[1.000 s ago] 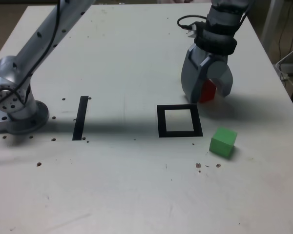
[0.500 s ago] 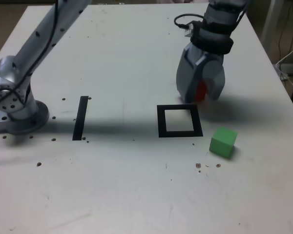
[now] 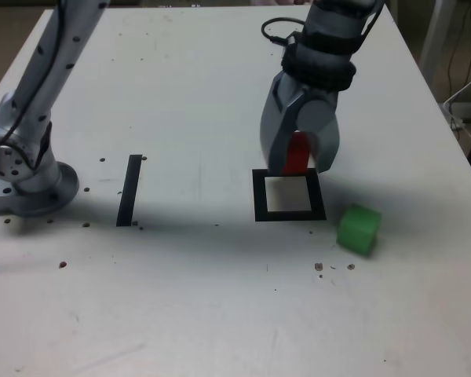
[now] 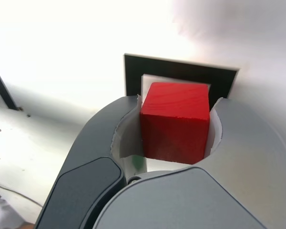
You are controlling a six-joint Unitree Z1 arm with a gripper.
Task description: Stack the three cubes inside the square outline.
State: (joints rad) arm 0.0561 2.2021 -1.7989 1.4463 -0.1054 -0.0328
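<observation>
With the grey gripper clenched on the matte red cube, centre it over the black tape square outline before you lower and release.

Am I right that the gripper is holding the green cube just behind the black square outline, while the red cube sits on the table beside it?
Not quite: the colours are swapped. The gripper holds the red cube by the square outline, as the wrist view shows; the green cube sits on the table.
</observation>
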